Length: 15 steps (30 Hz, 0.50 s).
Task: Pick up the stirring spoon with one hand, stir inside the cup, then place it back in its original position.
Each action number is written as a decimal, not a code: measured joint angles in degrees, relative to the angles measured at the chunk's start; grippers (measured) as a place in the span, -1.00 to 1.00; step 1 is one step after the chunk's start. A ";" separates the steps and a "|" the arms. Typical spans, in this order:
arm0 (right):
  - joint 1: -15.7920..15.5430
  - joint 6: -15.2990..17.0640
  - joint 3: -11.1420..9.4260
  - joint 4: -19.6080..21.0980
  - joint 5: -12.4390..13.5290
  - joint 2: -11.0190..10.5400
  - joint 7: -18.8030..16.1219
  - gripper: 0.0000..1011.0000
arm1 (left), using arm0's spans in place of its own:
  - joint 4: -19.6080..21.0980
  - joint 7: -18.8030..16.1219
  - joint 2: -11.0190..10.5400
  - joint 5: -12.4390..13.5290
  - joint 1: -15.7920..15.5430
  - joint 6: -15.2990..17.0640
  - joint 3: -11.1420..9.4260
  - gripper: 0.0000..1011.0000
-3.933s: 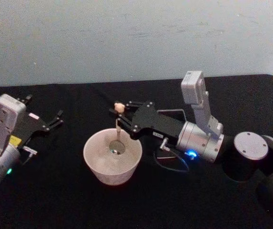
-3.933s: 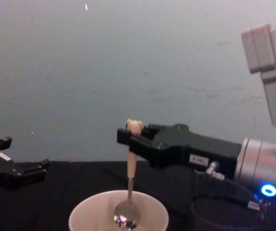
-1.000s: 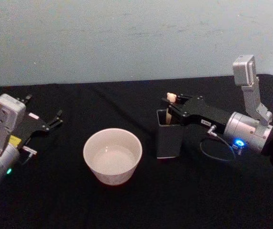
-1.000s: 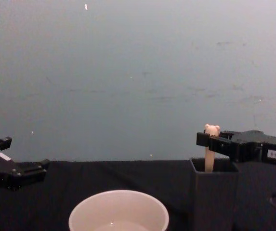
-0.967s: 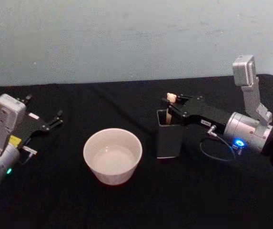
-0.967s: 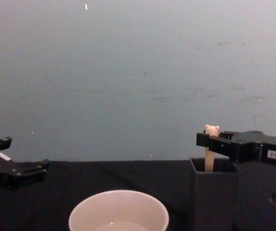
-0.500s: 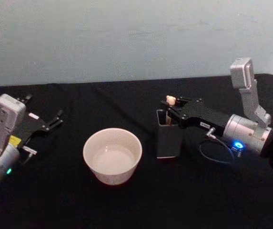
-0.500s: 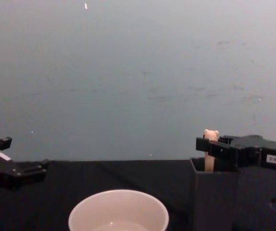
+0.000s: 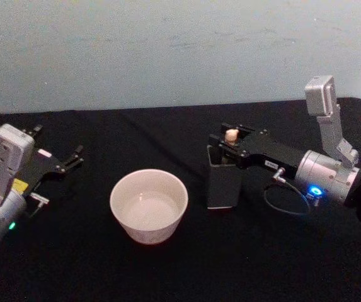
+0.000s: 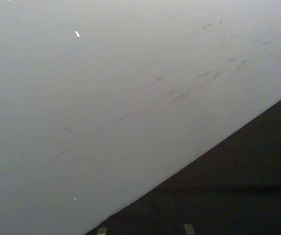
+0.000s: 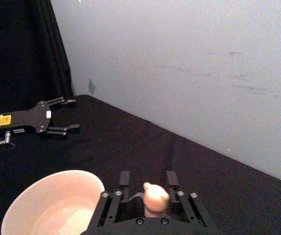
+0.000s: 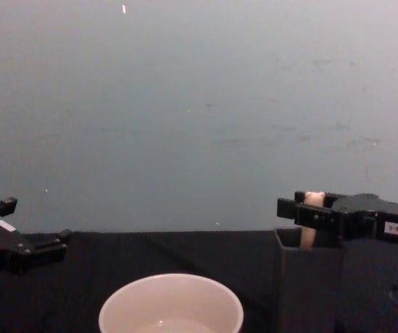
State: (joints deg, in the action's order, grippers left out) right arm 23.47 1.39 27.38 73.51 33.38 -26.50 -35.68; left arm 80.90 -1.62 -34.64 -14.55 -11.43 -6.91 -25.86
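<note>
Bare table (image 9: 167, 277) around cup (image 9: 148, 206), seemingly.

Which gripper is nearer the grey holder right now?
Right. The right gripper sits directly over the holder, fingers either side of the stirring spoon standing in it. The left gripper rests far off, beyond the cup.

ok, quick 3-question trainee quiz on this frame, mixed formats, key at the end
1. True or false: the stirring spoon stands in the dark grey holder.
2. Which gripper is at the spoon? A) left gripper B) right gripper C) neither
3. Fill in: on the black table, the cream cup sits on the holder's ____ side.

Key:
1. True; the bear head and upper handle show above the rim.
2. B; its fingers flank the bear head, the left gripper sits off at the left.
3. Left.
</note>
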 joint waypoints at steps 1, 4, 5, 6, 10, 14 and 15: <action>0.00 0.00 -0.01 0.00 0.00 0.00 0.00 -0.08 | 0.00 0.00 0.00 0.00 0.00 0.00 0.00 0.98; 0.00 -0.01 -0.02 0.00 0.01 0.00 -0.01 0.12 | 0.00 0.00 0.00 0.00 0.00 0.00 0.00 0.98; 0.00 -0.01 -0.02 0.00 0.02 0.00 -0.01 0.23 | -0.01 0.00 0.00 0.00 0.00 0.00 0.00 0.98; 0.00 -0.02 -0.02 0.00 0.02 0.00 -0.02 0.29 | 0.00 0.00 0.00 0.00 0.00 0.00 0.00 0.98; 0.00 -0.03 -0.03 0.00 0.04 0.00 -0.03 0.51 | 0.00 0.00 0.00 0.00 0.00 0.00 0.00 0.98; 0.00 -0.04 -0.02 0.00 0.07 0.00 -0.05 0.74 | 0.00 0.00 0.00 0.00 0.00 0.00 0.00 0.98; 0.00 -0.05 -0.03 0.00 0.07 0.00 -0.06 0.80 | 0.00 0.00 0.00 0.00 0.00 0.00 0.00 0.98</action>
State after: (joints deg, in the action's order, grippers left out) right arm 23.47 1.34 27.36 73.51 33.44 -26.50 -35.73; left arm 80.90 -1.62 -34.65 -14.55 -11.43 -6.91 -25.86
